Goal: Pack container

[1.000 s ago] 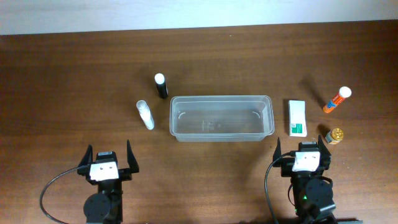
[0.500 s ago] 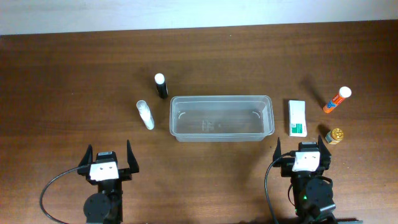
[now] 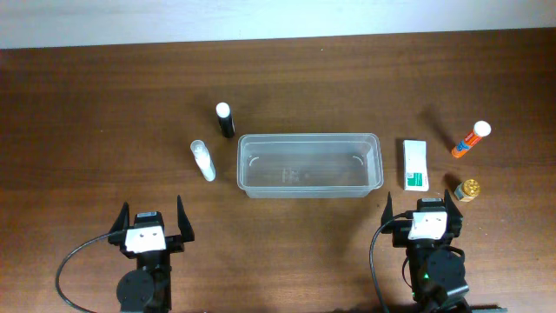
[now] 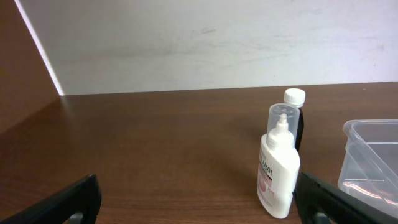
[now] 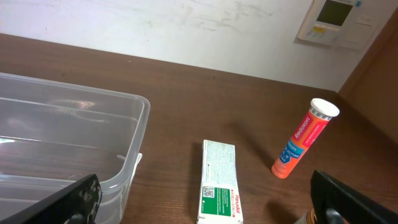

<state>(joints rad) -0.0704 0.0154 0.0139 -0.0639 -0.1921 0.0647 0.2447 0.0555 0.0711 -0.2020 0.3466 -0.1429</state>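
Nothing has moved since the earlier frame: both arms and all things lie as they were.

From overhead, the left gripper [image 3: 152, 210] and the right gripper [image 3: 421, 205] are raised at the near edge of the dark brown wooden table [image 3: 87, 113], both pointing to the far side, each with its two fingers spread wide and holding nothing. The clear, colourless rectangular plastic container [image 3: 308, 136] lies in the middle of the table, between the two arms and a little farther away, and it is empty. On its left stand a white squeeze bottle with a clear cap [image 3: 202, 160] and, farther away, a black bottle with a white cap [image 3: 225, 119]. Just beside its right end lies a white-and-green cardboard box [image 3: 415, 164]. Farther right are an orange tube with a white cap [image 3: 470, 139] and a small jar with a golden lid [image 3: 469, 189]. The far strip and the left part of the table are bare wood.

In the left wrist view, the dark fingertips show at the lower corners, wide apart. The white bottle stands upright ahead on the right, the black one close behind it, and the container's corner is at the right edge.

In the right wrist view, the fingertips are again wide apart. The container fills the left side, the box lies flat in the middle, apart from the container's wall, and the orange tube leans at the right.
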